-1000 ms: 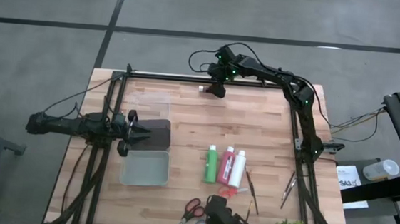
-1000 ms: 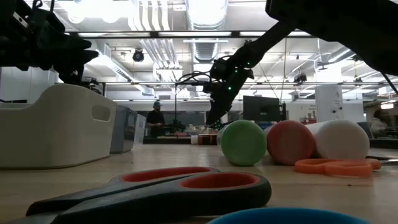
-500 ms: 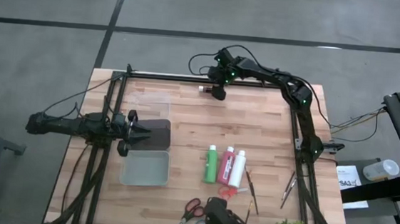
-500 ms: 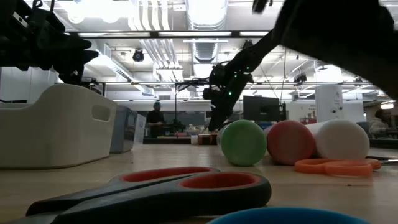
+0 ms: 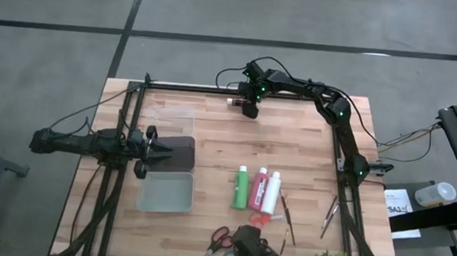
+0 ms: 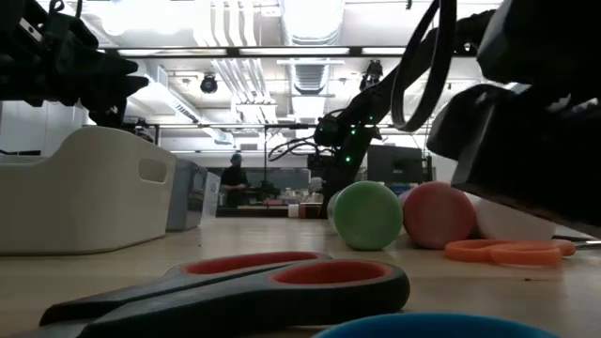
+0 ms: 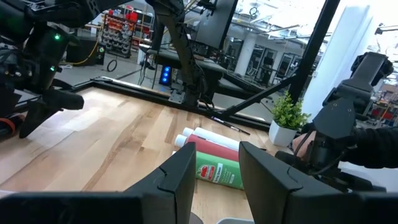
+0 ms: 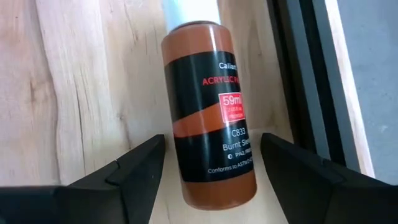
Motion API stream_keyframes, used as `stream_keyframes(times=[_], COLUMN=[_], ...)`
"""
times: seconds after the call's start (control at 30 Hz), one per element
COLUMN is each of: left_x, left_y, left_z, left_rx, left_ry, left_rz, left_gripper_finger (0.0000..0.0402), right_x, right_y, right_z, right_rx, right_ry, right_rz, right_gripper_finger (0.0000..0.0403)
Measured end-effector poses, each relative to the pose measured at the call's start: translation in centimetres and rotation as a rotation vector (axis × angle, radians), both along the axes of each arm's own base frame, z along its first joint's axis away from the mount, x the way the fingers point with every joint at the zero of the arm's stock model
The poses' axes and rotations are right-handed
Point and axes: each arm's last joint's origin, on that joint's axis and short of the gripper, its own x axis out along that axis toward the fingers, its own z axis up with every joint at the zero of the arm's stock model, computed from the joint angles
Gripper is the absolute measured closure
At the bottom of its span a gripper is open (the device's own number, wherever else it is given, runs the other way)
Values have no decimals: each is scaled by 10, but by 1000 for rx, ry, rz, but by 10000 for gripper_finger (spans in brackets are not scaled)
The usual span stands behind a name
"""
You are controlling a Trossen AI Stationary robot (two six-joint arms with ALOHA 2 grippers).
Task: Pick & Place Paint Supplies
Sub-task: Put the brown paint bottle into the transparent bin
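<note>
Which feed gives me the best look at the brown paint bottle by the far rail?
The right wrist view: the brown paint bottle fills it, label readable, lying between the right tool's open fingers. The high view shows only a speck under that tool; the low and left wrist views do not show it clearly.

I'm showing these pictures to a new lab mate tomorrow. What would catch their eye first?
Probably the three paint bottles, green, red and white, lying side by side near the table's middle. Next, the right gripper, open at the far edge, with a brown paint bottle lying on the wood between its fingers. The left gripper waits open over the bins at the left.
</note>
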Motion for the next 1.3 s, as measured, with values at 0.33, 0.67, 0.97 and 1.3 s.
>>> stream_keyframes(times=[0.33,0.67,0.97,1.3], left_x=[0,0,0,0], left_y=[0,0,0,0], left_z=[0,0,0,0], left_rx=[0,0,0,0], left_ry=[0,0,0,0], left_rz=[0,0,0,0], left_gripper_finger=[272,272,272,272], right_x=[1,2,2,1], right_y=[0,-1,-1,1], right_z=[1,1,2,6], right_rx=[-12,-25,-26,-9], right_ry=[-5,-14,-13,-12], right_rz=[14,12,6,-22], right_gripper_finger=[149,267,274,260])
